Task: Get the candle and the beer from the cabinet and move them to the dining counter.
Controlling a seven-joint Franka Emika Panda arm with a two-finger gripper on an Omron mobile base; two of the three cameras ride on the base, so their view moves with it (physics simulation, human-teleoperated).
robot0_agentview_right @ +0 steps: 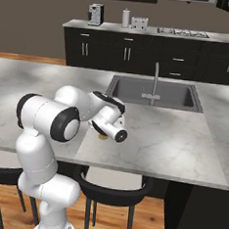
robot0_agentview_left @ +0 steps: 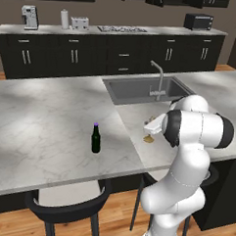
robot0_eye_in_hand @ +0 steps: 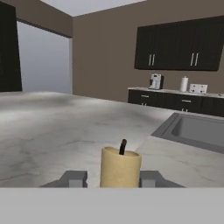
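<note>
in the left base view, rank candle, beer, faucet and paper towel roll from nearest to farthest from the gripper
1. candle, right at the gripper, between its fingers on the dining counter.
2. beer and faucet: too close to call; beer stands to the left, faucet behind by the sink.
3. paper towel roll, on the far back counter.

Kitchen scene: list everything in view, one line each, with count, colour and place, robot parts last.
dining counter: one, grey-white marble, foreground
sink: one, steel, inset in the counter
faucet: one, silver, at the sink's near edge
beer: one, dark bottle with purple cap, upright on the counter
candle: one, tan, between the fingertips
stools: dark, under the counter's near edge
coffee machine: one, silver, back counter
toaster: one, silver, back counter
microwave: one, black, back counter
gripper: one, grey fingers flanking the candle
</note>
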